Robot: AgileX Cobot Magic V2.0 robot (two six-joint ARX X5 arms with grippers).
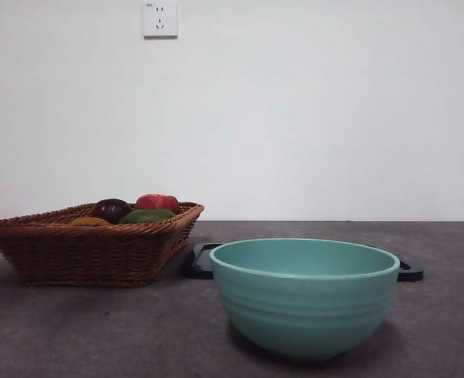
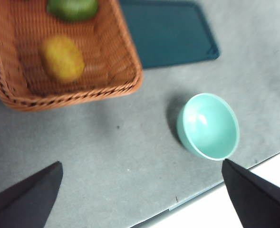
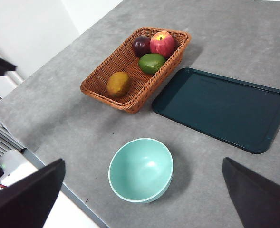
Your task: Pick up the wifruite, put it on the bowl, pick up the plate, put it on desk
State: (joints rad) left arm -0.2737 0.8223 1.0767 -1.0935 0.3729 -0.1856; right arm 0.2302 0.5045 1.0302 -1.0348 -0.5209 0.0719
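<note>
Nearest on the grey bench [image 1: 74, 331], the mint-green bowl [image 1: 305, 295] is seen empty. Behind it a dark tray [image 3: 221, 108] is laid flat. Farther back, the wifruite [image 3: 118, 84] is kept in the wicker basket [image 1: 82, 252]. Left gripper [image 2: 142, 190] and right gripper [image 3: 142, 190] are held wide apart, high above.

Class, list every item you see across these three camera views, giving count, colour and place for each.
wifruite: one, orange-brown, in the basket's near end.
Purple fruit: one, dark, basket's far end.
Red apple: one, beside the purple fruit.
Green fruit: one, mid-basket.
Basket: one, brown wicker, on the desk.
Tray: one, dark teal, beside the basket.
bowl: one, mint-green, empty, on the desk.
Socket: one, white, on the wall.
left gripper: black, open, above the desk.
right gripper: black, open, above the bowl.
</note>
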